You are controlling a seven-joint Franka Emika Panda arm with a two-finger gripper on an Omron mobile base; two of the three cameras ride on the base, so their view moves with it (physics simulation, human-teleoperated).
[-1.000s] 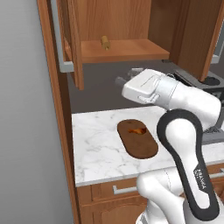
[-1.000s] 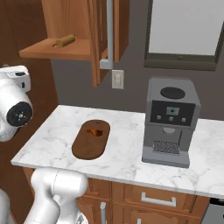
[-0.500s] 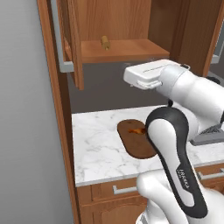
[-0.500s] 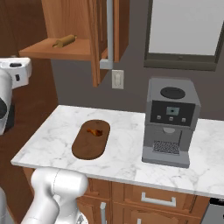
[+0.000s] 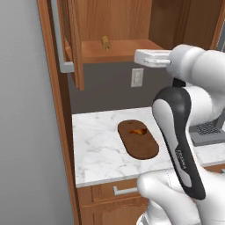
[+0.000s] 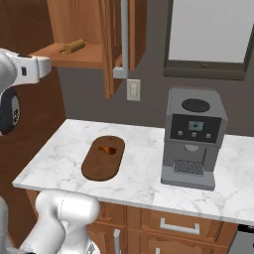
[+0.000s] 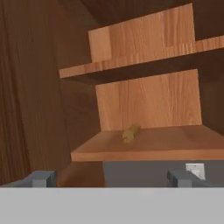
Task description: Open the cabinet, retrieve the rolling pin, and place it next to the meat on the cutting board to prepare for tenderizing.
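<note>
The cabinet (image 5: 74, 48) is opened, but the rolling pin (image 7: 130, 132) is not yet taken from its shelf (image 7: 148, 146). The fingers (image 7: 41, 178) are spread wide and empty in front of it. The cutting board (image 6: 103, 157) with the meat (image 6: 107, 149) is waiting on the bench (image 6: 144, 168).

My two fingertips (image 7: 42, 178) stand wide apart at the bottom, with nothing between them. Ahead, the open cabinet (image 7: 144, 105) shows two wooden shelves, and the rolling pin (image 7: 131, 132) lies on the lower one, end-on toward me, well clear of my tips
</note>
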